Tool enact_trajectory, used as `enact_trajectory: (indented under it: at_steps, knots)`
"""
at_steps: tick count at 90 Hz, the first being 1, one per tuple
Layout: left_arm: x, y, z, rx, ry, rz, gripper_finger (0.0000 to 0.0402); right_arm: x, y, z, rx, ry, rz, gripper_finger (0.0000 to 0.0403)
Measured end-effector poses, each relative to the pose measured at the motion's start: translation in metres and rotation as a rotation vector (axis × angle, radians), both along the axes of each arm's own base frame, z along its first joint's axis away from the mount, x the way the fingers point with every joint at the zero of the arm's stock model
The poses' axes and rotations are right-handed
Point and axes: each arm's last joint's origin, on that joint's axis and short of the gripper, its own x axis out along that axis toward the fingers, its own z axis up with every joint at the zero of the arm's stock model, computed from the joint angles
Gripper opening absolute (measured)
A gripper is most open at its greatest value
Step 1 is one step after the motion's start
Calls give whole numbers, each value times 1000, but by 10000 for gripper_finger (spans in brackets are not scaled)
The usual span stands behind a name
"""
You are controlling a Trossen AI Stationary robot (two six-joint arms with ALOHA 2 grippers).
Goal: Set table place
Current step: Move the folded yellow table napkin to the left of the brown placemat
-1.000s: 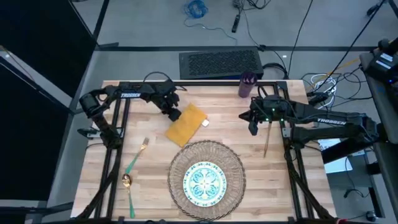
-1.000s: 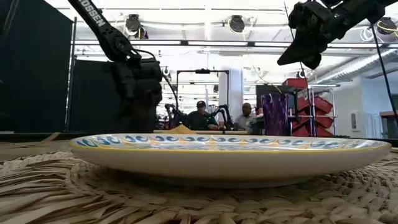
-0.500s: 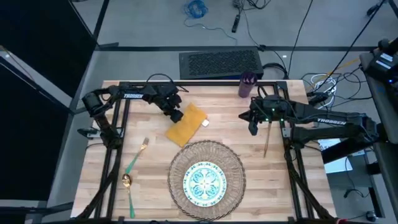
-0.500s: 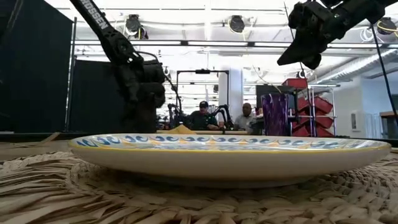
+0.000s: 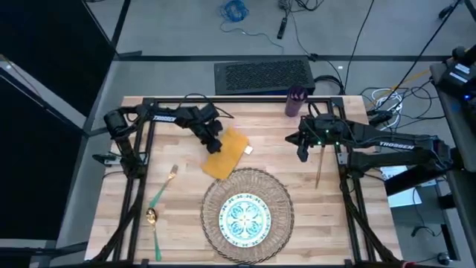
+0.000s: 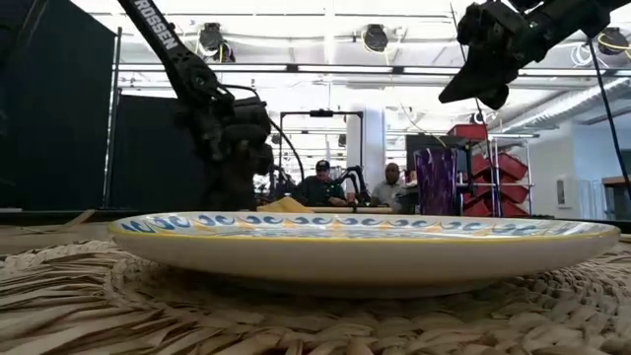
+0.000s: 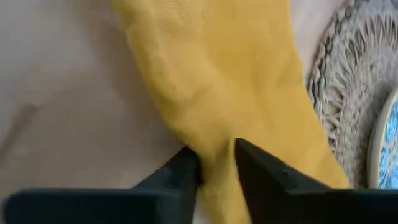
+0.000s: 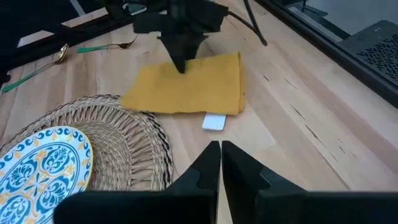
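Nearest me, at the tabletop's (image 5: pixel 357 231) front edge, I see the round woven wicker placemat (image 5: pixel 212 197) carrying the blue-green patterned plate (image 5: pixel 244 217). Behind it lies the mustard-yellow cloth napkin (image 5: pixel 229 155), its near corner touching the placemat. My left gripper (image 5: pixel 214 144) pinches the napkin's left edge. My right gripper (image 5: pixel 302 154) hangs above the right half, fingers pressed together. The small purple cup (image 5: pixel 294 102) stands at the back edge.

napkin (image 7: pixel 217 93) edge hidden between the left gripper (image 7: pixel 216 163) fingers, placemat (image 7: pixel 339 106) and plate (image 7: pixel 385 155) cut off in the left wrist view, plate pattern unreadable in the low view, distant people (image 6: pixel 320 182) blurred
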Motion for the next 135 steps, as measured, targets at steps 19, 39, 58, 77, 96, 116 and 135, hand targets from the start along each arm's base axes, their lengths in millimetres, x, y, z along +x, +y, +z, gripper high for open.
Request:
enact_trajectory:
  at_steps: [19, 39, 58, 77, 96, 116, 135]
  knots:
    - [1, -1, 5, 5, -15, 3, 2, 0, 0, 0, 4, 1, -2, 0]
    - [-7, 1, 25, -68, -34, 103, 1, 0, 0, 0, 6, 1, -3, 0]
    - [-30, -7, 43, -184, 109, 191, 0, 0, 0, -1, 7, 4, -3, 0]
    - [-42, -42, 47, -279, 295, 176, 0, -2, 1, -3, 13, 40, -1, 0]
    - [-50, -84, 35, -358, 490, 171, 0, -4, 2, -6, 17, 76, 8, 0]
    - [-54, -115, 47, -460, 550, 185, 0, -4, 6, -8, 8, 94, 39, 0]
    - [-59, -138, 63, -569, 609, 215, 0, -3, 10, -8, 1, 95, 65, 0]
